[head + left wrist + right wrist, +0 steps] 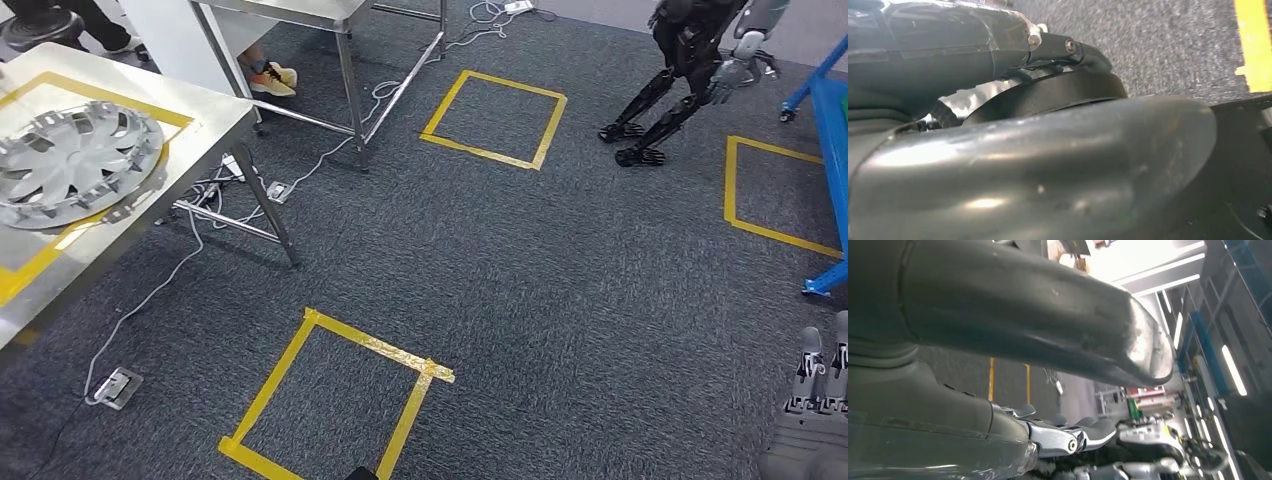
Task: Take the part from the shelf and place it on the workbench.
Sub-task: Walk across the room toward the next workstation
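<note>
A silver wheel cover point(75, 160) lies flat on the steel workbench point(205, 112) at the left, inside a yellow tape outline. My right hand point(815, 410) hangs at the lower right corner over the carpet, fingers straight and holding nothing. The right wrist view has that hand point(998, 315) close up, thumb apart from the fingers point(1068, 437), with nothing between them. My left hand point(1038, 170) hangs beside my body over the carpet, its thumb large in the foreground and its fingers point(973, 40) stretched out, nothing in its grasp.
A blue shelf frame point(830, 130) stands at the right edge. Another dark humanoid robot point(690, 60) stands at the back right. Yellow tape squares point(330, 400) mark the grey carpet. Cables and a floor socket point(118, 387) lie by the workbench legs. A person's shoes point(270, 77) are under a second table.
</note>
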